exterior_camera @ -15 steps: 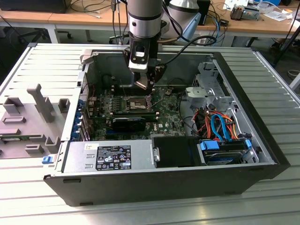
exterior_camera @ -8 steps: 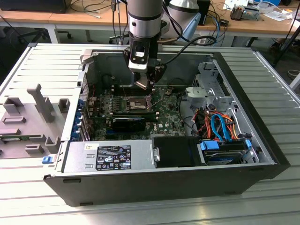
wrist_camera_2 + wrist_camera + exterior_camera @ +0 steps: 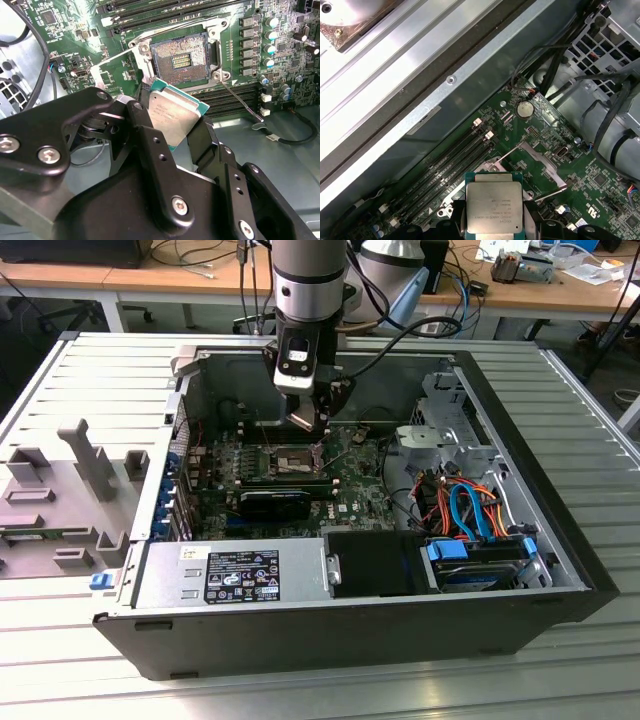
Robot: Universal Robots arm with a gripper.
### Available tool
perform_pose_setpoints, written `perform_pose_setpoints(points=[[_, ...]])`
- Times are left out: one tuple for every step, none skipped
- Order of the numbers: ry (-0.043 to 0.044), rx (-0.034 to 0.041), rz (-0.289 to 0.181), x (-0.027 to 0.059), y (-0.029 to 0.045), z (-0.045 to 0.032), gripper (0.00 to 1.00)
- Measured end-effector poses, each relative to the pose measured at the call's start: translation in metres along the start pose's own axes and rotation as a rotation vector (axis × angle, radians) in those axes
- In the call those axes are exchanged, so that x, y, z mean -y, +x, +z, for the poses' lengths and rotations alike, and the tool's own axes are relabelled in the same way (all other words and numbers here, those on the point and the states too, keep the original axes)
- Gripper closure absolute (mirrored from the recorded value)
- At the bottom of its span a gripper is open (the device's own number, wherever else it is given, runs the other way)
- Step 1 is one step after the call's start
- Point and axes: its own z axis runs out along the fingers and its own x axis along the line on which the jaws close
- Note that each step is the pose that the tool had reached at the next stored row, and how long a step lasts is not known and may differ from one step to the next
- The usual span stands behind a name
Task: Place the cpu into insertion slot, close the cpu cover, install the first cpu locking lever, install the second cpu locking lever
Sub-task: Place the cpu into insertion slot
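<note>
Inside the open computer case (image 3: 560,540), my gripper (image 3: 305,418) hangs just above the motherboard, shut on the cpu (image 3: 175,112). In both wrist views the chip's silvery top faces the camera, with black fingers (image 3: 200,137) gripping its two sides; the first wrist view has the cpu (image 3: 494,207) low between the fingers. The insertion slot (image 3: 182,60) lies bare with its dark pin field showing, a little beyond the chip's edge. The cpu cover (image 3: 538,156) stands swung open beside it. A thin locking lever (image 3: 242,102) sticks out from the socket's corner.
Long black memory slots (image 3: 445,172) run beside the socket. A power supply (image 3: 235,575) fills the case's near side, and a drive bay (image 3: 480,560) with orange and blue cables (image 3: 465,505) sits on the exterior view's right. A grey fixture (image 3: 70,490) stands outside the case.
</note>
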Motion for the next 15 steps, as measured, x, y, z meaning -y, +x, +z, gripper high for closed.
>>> perform_pose_setpoints(points=[[0.0001, 0.0001, 0.001, 0.0, 0.0, 0.0, 0.46], [0.0, 0.0001, 0.002, 0.0, 0.0, 0.0, 0.46], [0.0001, 0.0002, 0.003, 0.0, 0.0, 0.0, 0.46], [0.0, 0.0003, 0.004, 0.0, 0.0, 0.0001, 0.46], [0.0, 0.0003, 0.004, 0.0, 0.0, 0.0001, 0.46], [0.0, 0.0003, 0.005, 0.0, 0.0, 0.0001, 0.46], [-0.0001, 0.0004, 0.005, 0.0, 0.0, 0.0001, 0.46], [-0.0001, 0.0005, 0.007, 0.0, 0.0, 0.0002, 0.46], [-0.0001, 0.0005, 0.007, 0.0, 0.0, 0.0002, 0.46], [-0.0001, 0.0006, 0.008, 0.0, 0.0, 0.0002, 0.46], [-0.0001, 0.0007, 0.009, 0.0, 0.0, 0.0002, 0.46], [-0.0001, 0.0007, 0.01, 0.0, 0.0, 0.0002, 0.46], [-0.0001, 0.0008, 0.01, 0.0, 0.0, 0.0002, 0.46], [-0.0001, 0.0008, 0.011, 0.0, 0.0, 0.0003, 0.46], [-0.0001, 0.0009, 0.012, 0.0, 0.0, 0.0003, 0.46]])
